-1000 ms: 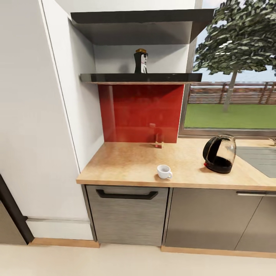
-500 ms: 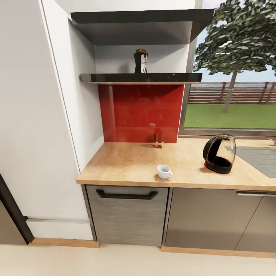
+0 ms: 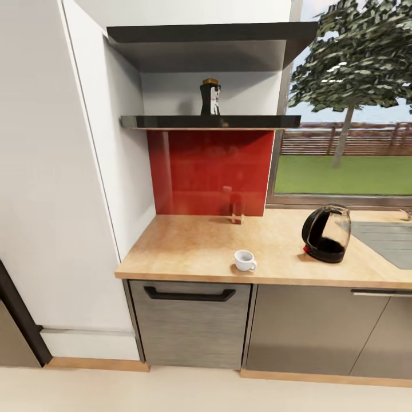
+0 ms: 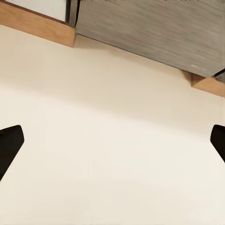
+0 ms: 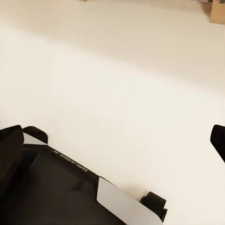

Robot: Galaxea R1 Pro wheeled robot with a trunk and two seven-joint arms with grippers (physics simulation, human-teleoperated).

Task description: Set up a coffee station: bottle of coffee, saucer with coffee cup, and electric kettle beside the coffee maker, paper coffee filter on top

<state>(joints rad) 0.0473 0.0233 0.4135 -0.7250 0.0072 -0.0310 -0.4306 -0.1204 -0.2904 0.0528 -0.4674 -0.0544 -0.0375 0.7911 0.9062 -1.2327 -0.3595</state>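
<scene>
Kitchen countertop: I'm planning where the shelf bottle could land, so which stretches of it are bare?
The kitchen countertop is bare from its left wall end to the coffee cup, and again between cup and electric kettle. Right of the kettle the sink takes the room. A small object stands at the red backsplash.

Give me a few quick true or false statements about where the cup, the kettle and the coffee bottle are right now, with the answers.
1. The coffee cup stands on the kitchen countertop. True.
2. The electric kettle sits on the shelf. False: it is on the countertop, beside the sink.
3. The bottle of coffee is on the kitchen shelf. True.
4. The cup rests on a saucer. False: it sits directly on the countertop.
5. The left gripper holds the cup. False: it holds nothing, fingers apart above the floor.
</scene>
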